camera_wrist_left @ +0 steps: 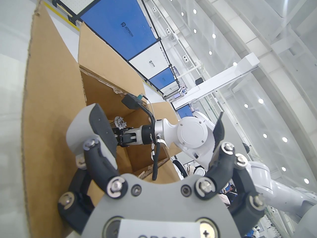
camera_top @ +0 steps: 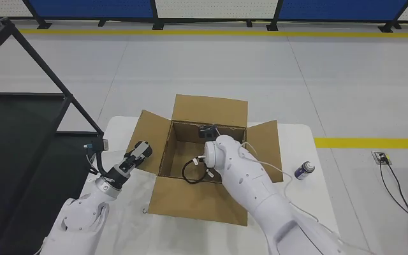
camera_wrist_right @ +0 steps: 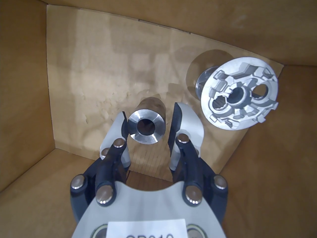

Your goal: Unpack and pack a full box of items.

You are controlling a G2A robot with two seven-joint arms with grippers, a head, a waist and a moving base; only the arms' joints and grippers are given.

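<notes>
Though unclamped — right gripper [camera_wrist_right: 150, 115] straddles cylinder [camera_wrist_right: 146, 135].

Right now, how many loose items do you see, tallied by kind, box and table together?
Metal cylinder: 1, in the box
Flanged metal hub: 1, in the box
Small can: 1, on the table beside the box
Total: 3

From above, the right arm [camera_top: 255, 188] covers part of the box [camera_top: 209, 109]; the can [camera_top: 305, 169] is too small to identify.
</notes>
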